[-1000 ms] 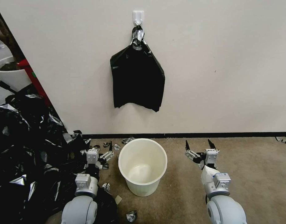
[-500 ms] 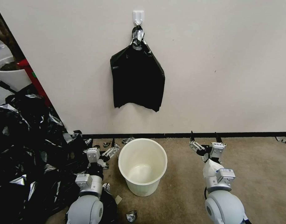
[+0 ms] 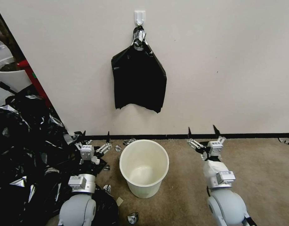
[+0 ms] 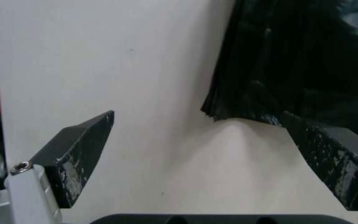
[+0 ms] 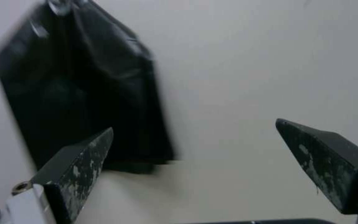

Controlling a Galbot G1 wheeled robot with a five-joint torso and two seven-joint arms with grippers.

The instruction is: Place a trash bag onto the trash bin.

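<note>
The cream trash bin (image 3: 144,190) stands upright and empty on the brown carpet, close to the wall. The trash bag, a flat black sheaf (image 3: 139,81) with a silvery knotted top, hangs from a white hook (image 3: 140,17) above the bin. My left gripper (image 3: 96,135) is open to the bin's left, fingers pointing up. To the bin's right, my right gripper (image 3: 202,130) is open too and holds nothing. The left wrist view shows the open left gripper (image 4: 198,115) below the sheaf (image 4: 295,62). In the right wrist view the right gripper (image 5: 194,126) faces the sheaf (image 5: 79,93).
A big heap of black plastic (image 3: 25,150) covers the floor at the left, reaching my left arm. A white plant pot (image 3: 9,73) stands behind it. Small foil scraps (image 3: 132,218) lie around the bin. A black baseboard (image 3: 238,136) runs along the wall.
Both grippers have risen toward the wall, fingers tilting more upright. The left one is still to the left of the bin. Bin and sheaf have not moved.
</note>
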